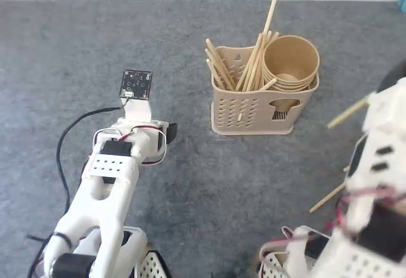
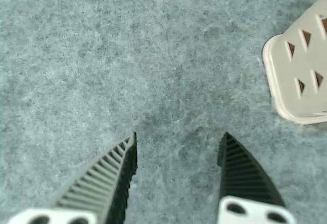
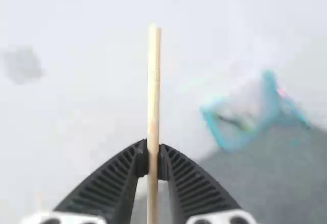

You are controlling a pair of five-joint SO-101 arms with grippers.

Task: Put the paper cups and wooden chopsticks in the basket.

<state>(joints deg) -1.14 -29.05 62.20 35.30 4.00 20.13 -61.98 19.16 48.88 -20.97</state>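
Nearly finished: the beige basket [image 1: 254, 114] on the grey table [image 1: 95, 43] holds a stack of paper cups [image 1: 290, 62] and a bundle of wooden chopsticks [image 1: 223, 68]. The right end effector [image 3: 153, 155] is clamped on a loose chopstick [image 3: 154, 81], off to the basket's side — not yet dropped in. More sticks show beside that arm; held or lying, unclear. The left end effector [image 2: 179, 137] gapes wide, empty, near the basket.

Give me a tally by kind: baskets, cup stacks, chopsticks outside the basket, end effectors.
basket: 1
stack of paper cups: 1
chopsticks outside the basket: at least 3, upper chopstick, lower chopstick, one between them with only its tip showing
end effectors: 2, left end effector, right end effector holding one chopstick
Total: at least 7
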